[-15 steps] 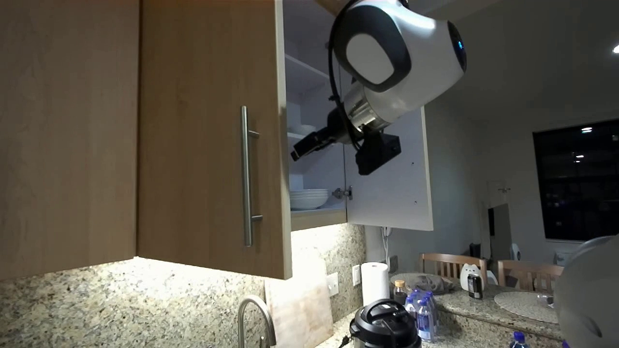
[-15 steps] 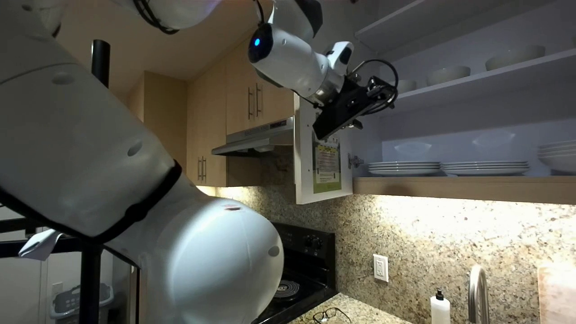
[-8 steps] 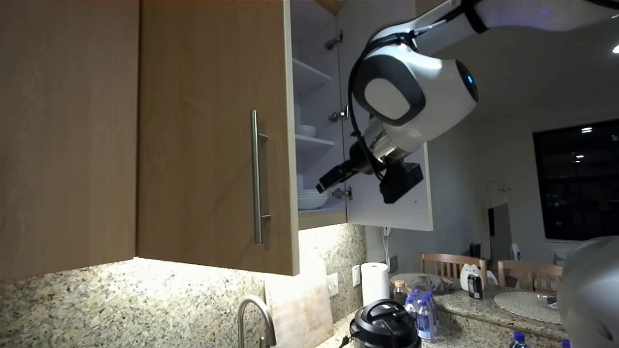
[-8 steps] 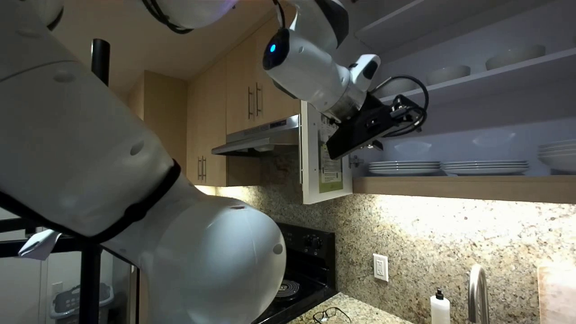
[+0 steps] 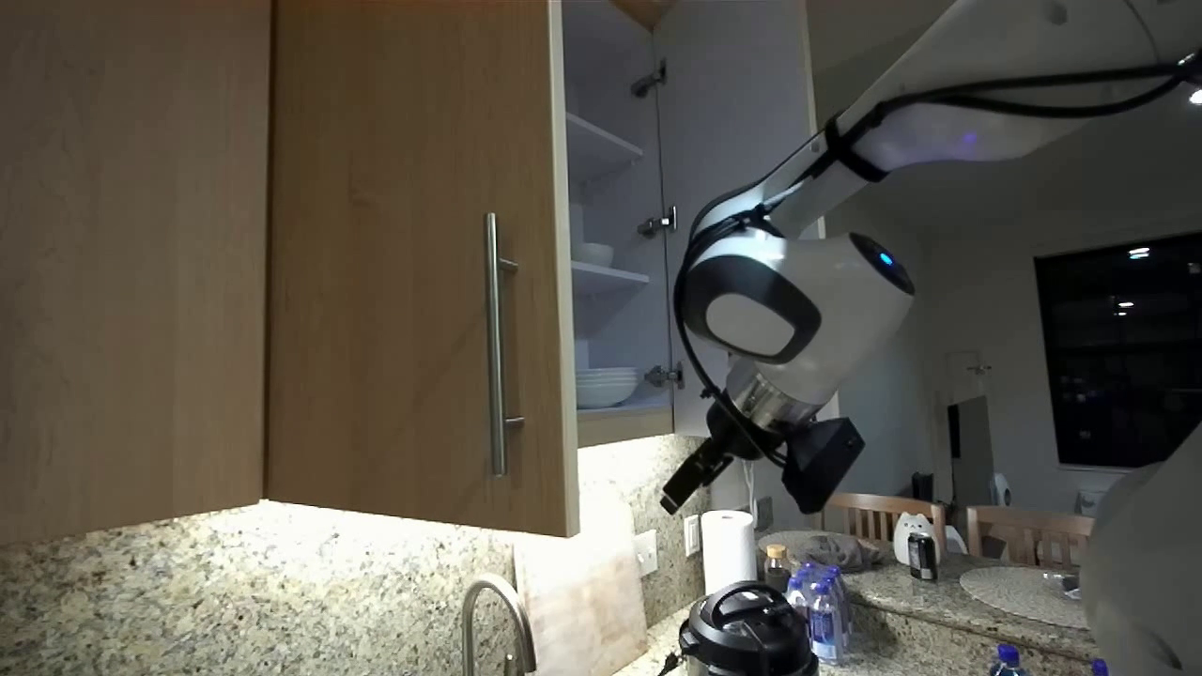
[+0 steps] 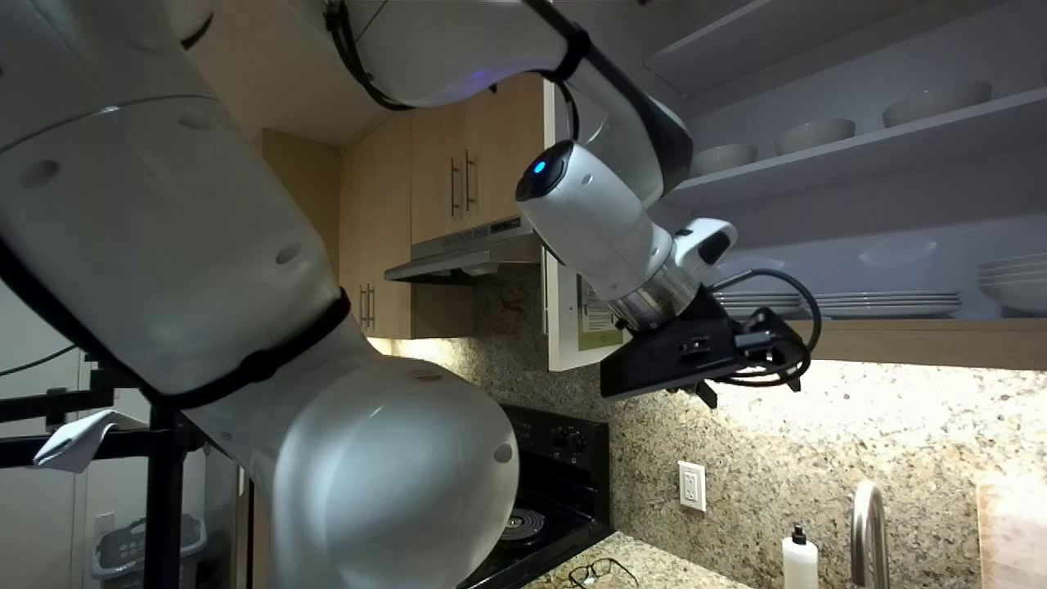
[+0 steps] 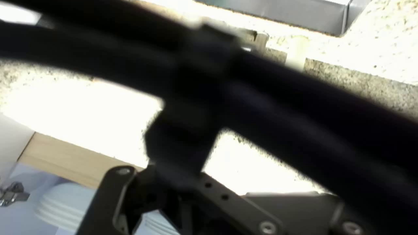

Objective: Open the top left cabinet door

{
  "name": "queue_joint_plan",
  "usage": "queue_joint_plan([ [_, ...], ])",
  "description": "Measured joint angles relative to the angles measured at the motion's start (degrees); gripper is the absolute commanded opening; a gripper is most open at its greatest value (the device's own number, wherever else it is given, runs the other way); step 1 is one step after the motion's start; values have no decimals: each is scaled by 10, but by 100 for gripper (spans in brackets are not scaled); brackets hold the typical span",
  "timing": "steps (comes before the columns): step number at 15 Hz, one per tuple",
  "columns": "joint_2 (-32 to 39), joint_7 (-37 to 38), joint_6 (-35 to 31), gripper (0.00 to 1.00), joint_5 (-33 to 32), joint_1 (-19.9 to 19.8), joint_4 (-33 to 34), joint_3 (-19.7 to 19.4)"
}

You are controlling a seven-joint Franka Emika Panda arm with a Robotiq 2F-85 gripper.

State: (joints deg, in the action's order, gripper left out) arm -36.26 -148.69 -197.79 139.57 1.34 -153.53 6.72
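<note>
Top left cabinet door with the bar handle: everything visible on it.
The top left cabinet door is tall and flat, light-brown wood grain outside, with a slim vertical silver metallic bar handle on two posts near its free edge. It hangs upright and open beside the shelves. Its pale inner face carries a printed sheet, partly hidden. The gripper is clear of it.

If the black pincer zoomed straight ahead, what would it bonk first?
Probably the pale rectangular board by the speckled tan stone wall, though depth is unclear: the pincer could meet the curved silver metal faucet first.
</note>
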Motion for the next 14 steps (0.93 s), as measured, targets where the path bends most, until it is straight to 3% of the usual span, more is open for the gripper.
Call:
queue_joint_plan([
  [6,26,0,0,100,1,-69,-25,49],
  [14,12,0,0,100,0,-76,-31,61],
])
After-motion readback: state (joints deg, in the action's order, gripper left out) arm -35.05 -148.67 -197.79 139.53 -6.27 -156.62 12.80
